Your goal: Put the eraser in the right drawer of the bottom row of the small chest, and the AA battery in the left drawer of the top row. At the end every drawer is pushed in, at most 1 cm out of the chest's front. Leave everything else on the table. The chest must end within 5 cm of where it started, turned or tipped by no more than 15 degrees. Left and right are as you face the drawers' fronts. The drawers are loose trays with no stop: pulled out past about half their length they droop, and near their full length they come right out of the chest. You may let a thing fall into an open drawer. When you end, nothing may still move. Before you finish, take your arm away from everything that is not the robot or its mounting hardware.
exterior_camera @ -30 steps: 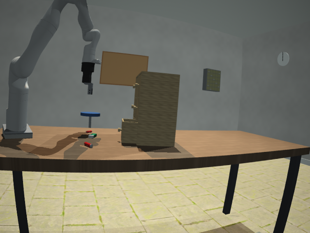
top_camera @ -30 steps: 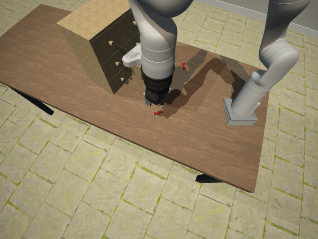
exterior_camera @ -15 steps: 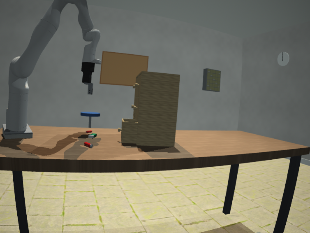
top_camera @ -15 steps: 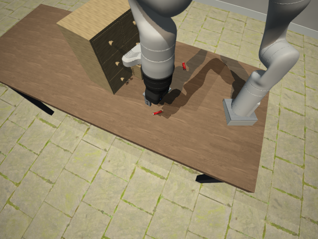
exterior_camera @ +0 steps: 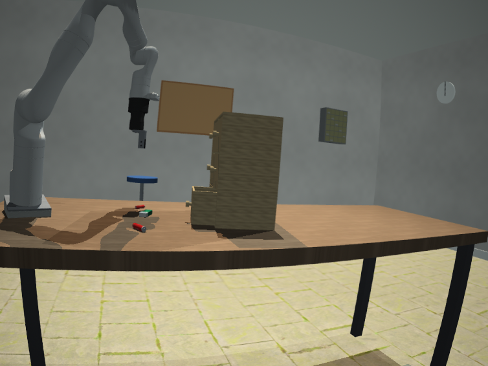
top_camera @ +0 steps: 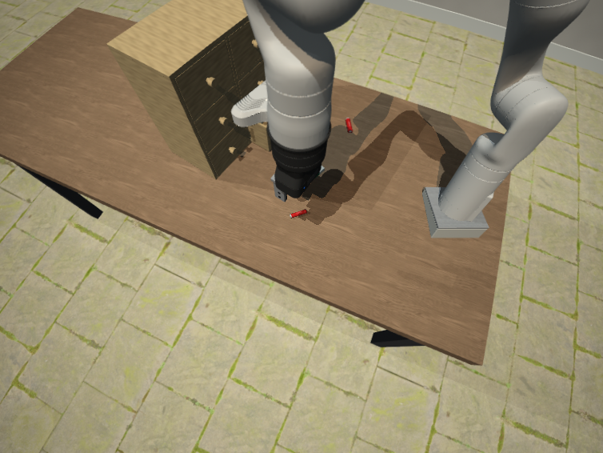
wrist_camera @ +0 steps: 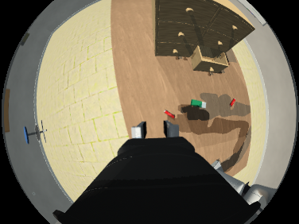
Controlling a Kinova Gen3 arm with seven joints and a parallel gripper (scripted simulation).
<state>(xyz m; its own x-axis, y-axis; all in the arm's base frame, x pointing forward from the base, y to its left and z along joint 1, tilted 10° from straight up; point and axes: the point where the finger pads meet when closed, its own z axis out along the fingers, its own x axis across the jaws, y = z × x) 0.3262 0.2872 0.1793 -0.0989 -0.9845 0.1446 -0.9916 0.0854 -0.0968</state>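
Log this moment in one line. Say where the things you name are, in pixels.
gripper [top_camera: 298, 189] [exterior_camera: 142, 146] [wrist_camera: 154, 126]: open, above table | bottom-right drawer [top_camera: 261, 137] [exterior_camera: 203, 208] [wrist_camera: 210, 65]: pulled out | green-and-white eraser [exterior_camera: 145, 213] [wrist_camera: 197, 103], red cylinders [top_camera: 349, 124] [top_camera: 298, 213] [exterior_camera: 138, 227] [exterior_camera: 140, 206] [wrist_camera: 233, 102] [wrist_camera: 169, 114]: on table | other drawers: look shut

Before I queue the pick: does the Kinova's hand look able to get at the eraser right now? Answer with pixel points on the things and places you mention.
Probably yes. The hand [top_camera: 300, 186] [exterior_camera: 142, 147] [wrist_camera: 154, 126] is open above the table [top_camera: 369, 273] [exterior_camera: 331, 218] [wrist_camera: 137, 71], with nothing visible blocking a shift over and down to the eraser [exterior_camera: 146, 213] [wrist_camera: 196, 103]. Whether the gap fits its width, I can't tell.

Wood-look tabletop [top_camera: 389, 253] [exterior_camera: 338, 220] [wrist_camera: 135, 71]; chest [top_camera: 141, 92] [exterior_camera: 248, 173] [wrist_camera: 171, 24] upper L of top view; green-and-white eraser [exterior_camera: 145, 213] [wrist_camera: 196, 103], 2 red cylinders w/ it, near ctr in wrist view.
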